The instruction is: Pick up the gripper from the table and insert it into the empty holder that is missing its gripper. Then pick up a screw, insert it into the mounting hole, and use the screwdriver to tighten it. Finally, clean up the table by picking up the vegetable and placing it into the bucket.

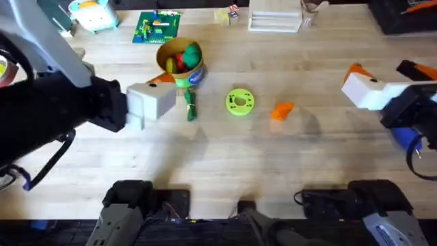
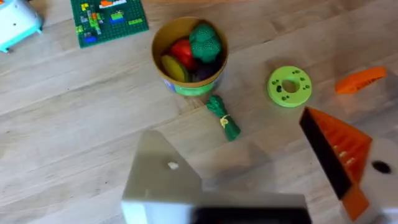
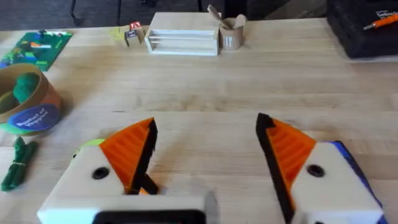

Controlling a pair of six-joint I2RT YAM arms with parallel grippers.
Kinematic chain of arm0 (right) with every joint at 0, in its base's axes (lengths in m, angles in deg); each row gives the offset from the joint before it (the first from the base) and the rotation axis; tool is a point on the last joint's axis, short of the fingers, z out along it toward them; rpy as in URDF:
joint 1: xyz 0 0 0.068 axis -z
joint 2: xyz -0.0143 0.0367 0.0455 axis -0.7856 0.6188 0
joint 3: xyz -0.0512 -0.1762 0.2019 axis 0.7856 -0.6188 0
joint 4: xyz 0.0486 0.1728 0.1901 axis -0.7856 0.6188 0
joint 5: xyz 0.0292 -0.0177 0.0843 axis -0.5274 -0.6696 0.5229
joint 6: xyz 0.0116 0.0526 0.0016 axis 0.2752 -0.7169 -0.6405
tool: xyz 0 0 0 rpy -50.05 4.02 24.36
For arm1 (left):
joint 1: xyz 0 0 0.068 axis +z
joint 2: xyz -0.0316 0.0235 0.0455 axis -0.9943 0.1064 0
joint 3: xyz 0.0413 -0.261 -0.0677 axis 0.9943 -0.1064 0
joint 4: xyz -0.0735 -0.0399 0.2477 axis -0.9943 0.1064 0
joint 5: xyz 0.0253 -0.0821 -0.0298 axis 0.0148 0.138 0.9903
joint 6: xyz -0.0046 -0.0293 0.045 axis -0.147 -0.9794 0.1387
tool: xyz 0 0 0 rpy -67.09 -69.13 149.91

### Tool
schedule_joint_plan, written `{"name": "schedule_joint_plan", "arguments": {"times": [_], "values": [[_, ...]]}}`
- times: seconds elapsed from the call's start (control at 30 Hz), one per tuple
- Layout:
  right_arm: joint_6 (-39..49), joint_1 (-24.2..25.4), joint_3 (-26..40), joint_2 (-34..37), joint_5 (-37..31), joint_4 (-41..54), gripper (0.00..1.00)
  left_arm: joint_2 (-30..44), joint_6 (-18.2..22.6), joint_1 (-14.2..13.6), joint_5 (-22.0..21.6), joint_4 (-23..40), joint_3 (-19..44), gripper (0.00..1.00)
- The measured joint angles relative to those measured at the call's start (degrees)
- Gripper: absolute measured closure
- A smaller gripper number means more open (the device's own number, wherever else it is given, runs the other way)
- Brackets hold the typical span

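Note:
The orange wedge [image 1: 281,111] [image 2: 360,79] lies loose on the table, right of a lime-green disc [image 1: 240,102]. My left gripper [image 1: 167,92] [image 2: 230,129] hovers open above the vegetable. One of its fingers is the bare white holder [image 2: 163,180]; the other carries an orange pad. The dark green vegetable [image 1: 190,106] [image 2: 224,118] [image 3: 18,163] lies just in front of the yellow bucket [image 1: 181,61] [image 2: 189,53], which holds red and green toy produce. My right gripper [image 1: 348,82] [image 3: 206,124] is open at the right with both orange pads and nothing between them. A blue object [image 1: 406,137] shows under the right arm.
A green brick baseplate [image 1: 157,27], a light-blue toy [image 1: 92,14], a white wooden rack [image 1: 274,20] with a small cup [image 3: 231,34] and a black case [image 1: 403,17] line the far edge. Bare wood lies in front of the disc and the wedge.

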Motion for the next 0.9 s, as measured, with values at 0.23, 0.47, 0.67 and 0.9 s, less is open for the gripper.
{"name": "schedule_joint_plan", "arguments": {"times": [0.23, 0.47, 0.67, 0.9], "values": [[0.00, 0.00, 0.00, -0.02, 0.00, 0.02, 0.011, 0.00, 0.12, 0.00, 0.42, -0.35, 0.00, 0.010], [0.00, 0.00, 0.00, -0.02, 0.00, 0.02, 0.011, -0.02, 0.10, 0.00, 2.17, -0.09, 0.00, 0.010], [0.02, 0.00, 0.00, -0.02, 0.02, 0.02, 0.011, 0.00, 0.05, 0.00, 4.75, 2.08, 0.02, 0.010], [0.00, 0.00, 0.00, 0.00, 0.02, 0.04, 0.011, -0.02, 2.69, -0.23, 16.03, -16.16, -6.83, 0.010]]}}
